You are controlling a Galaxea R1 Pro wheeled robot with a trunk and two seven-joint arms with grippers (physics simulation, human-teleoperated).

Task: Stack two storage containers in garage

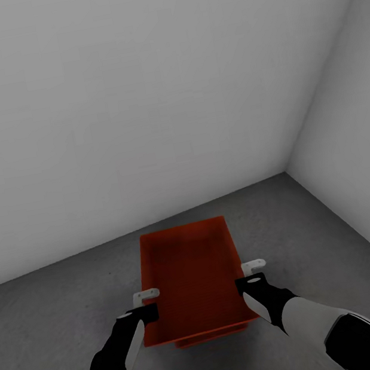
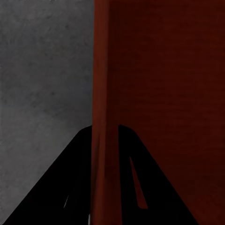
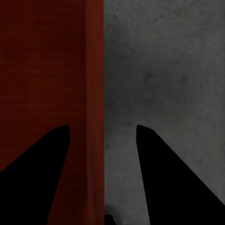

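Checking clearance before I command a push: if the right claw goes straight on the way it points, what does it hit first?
Probably the container wall: it already runs between the right claw's fingers, nearer one finger. Past it lies the grey concrete floor; depth is unclear.

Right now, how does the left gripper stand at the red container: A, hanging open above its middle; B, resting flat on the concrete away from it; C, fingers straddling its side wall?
C: in the left wrist view the left gripper has the storage container's wall running between its dark fingers.
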